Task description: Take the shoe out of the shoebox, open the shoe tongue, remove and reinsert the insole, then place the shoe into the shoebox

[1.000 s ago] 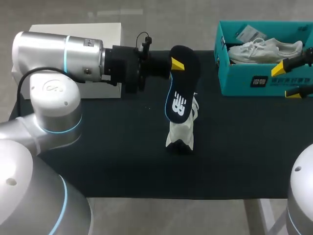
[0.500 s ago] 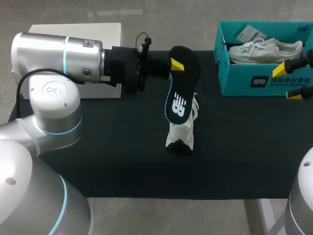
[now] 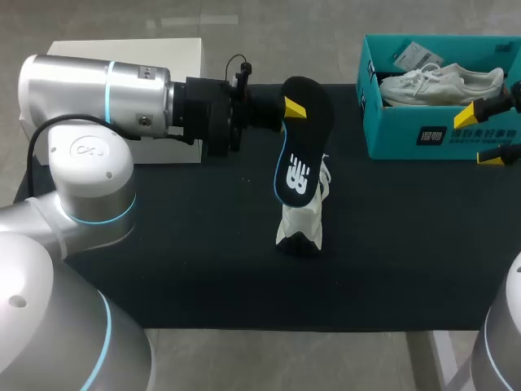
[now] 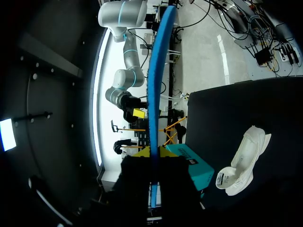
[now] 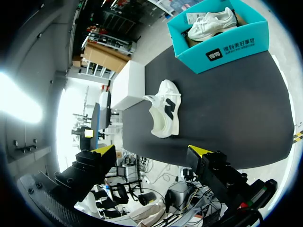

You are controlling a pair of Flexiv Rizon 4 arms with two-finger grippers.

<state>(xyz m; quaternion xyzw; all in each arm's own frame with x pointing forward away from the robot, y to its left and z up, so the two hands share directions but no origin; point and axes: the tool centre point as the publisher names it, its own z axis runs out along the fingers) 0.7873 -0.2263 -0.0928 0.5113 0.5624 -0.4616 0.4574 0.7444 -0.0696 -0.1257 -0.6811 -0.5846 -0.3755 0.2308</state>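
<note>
On the black worktop (image 3: 203, 244) the shoe (image 3: 303, 220) lies beneath the insole (image 3: 301, 155), which our left fingers (image 3: 295, 107) keep clamped aloft, unmoved, so reinsertion looks next, while our right fingers (image 3: 470, 116) hang open beside the shoebox (image 3: 399, 134).

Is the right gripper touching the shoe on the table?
Apart. In the right wrist view, bare table lies between the open right gripper and the shoe.
</note>
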